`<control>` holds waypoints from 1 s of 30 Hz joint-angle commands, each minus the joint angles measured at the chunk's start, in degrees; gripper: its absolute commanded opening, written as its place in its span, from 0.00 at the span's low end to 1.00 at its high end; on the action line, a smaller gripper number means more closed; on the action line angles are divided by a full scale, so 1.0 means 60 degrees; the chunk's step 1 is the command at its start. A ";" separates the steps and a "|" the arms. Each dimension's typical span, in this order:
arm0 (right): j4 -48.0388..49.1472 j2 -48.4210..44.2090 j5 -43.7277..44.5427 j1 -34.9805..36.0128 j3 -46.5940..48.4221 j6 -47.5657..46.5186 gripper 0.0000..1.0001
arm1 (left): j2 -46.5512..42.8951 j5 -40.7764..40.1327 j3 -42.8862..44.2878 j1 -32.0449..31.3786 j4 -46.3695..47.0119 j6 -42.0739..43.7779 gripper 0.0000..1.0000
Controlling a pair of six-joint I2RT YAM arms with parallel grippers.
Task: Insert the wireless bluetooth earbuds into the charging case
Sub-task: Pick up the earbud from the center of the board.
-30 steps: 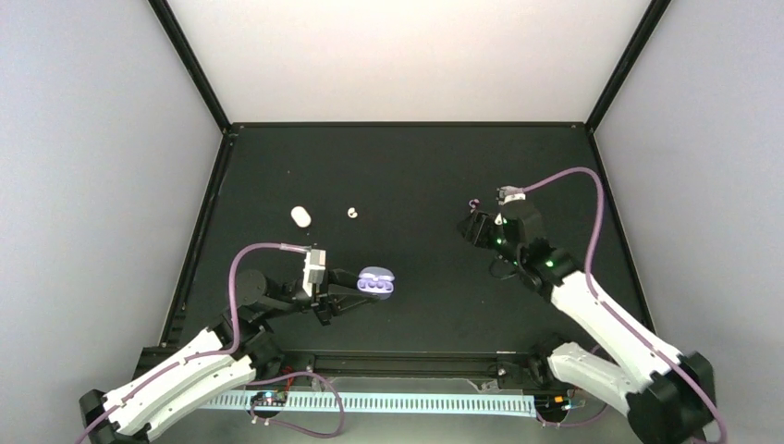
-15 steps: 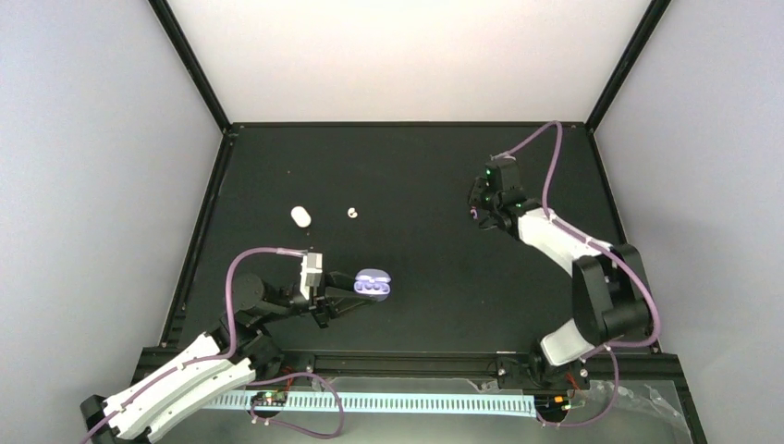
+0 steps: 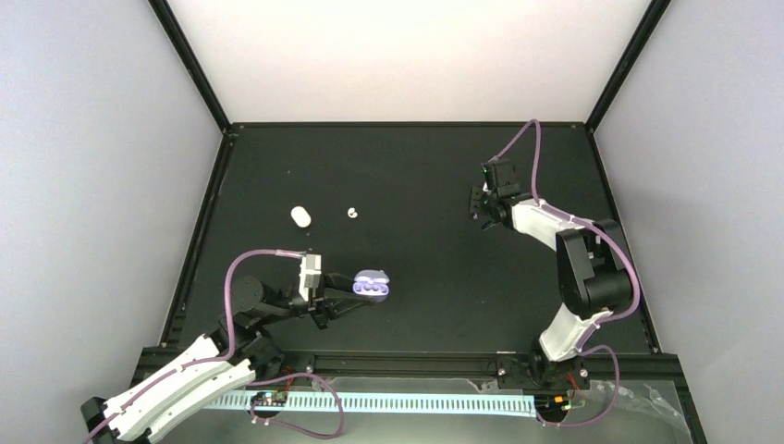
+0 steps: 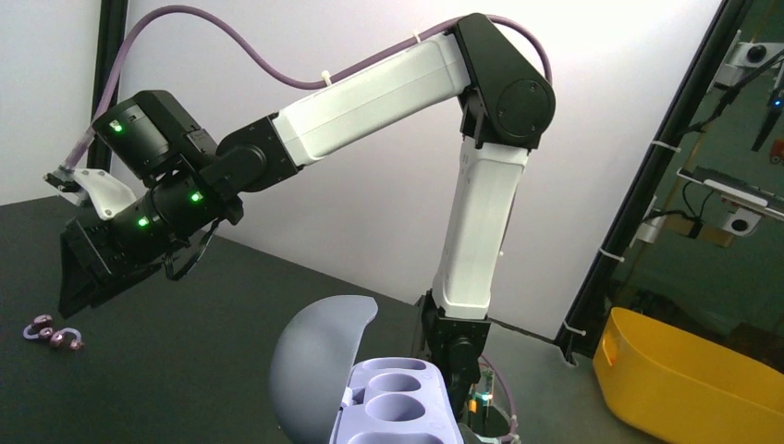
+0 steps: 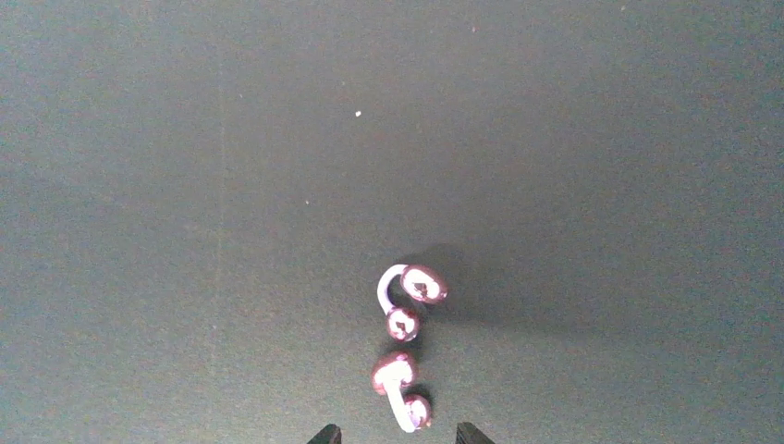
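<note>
The lilac charging case (image 3: 374,285) is open and held by my left gripper (image 3: 349,294), a little left of the table's middle. In the left wrist view the case (image 4: 398,402) shows empty wells and a raised lid; my own fingers are out of frame. Two lilac earbuds (image 5: 411,291) (image 5: 399,387) lie on the black mat, end to end. My right gripper (image 5: 396,435) is open right over them, the nearer bud just ahead of its tips. The top view shows that gripper (image 3: 481,205) at the far right, covering the buds. One tiny white earbud (image 3: 352,212) lies at the far left.
A white oval object (image 3: 300,216) lies left of the white bud. The right arm (image 4: 398,88) arches high over the table in the left wrist view, with the lilac buds (image 4: 51,333) beneath its gripper. A yellow bin (image 4: 684,379) stands beyond the table.
The right arm has folded upward and its gripper has moved a little toward the far side, settling over the lilac buds. The left arm and the case have barely moved.
</note>
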 commanded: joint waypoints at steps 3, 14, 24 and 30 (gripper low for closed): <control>-0.0183 0.0484 -0.0234 -0.0046 0.0359 -0.0361 0.32 | -0.0066 -0.0110 0.0006 -0.0035 -0.0040 0.0074 0.02; -0.0345 0.0805 -0.0196 -0.0046 0.0565 -0.0321 0.26 | 0.0028 -0.0095 0.0006 -0.0046 -0.0035 0.0143 0.02; -0.0714 0.1146 -0.0321 -0.0046 0.0900 -0.0345 0.20 | 0.0111 -0.0052 0.0002 -0.0034 0.0031 0.0153 0.01; -0.0758 0.1220 -0.0327 -0.0047 0.0970 -0.0346 0.18 | 0.0082 -0.0076 -0.0031 -0.0035 0.0064 0.0138 0.02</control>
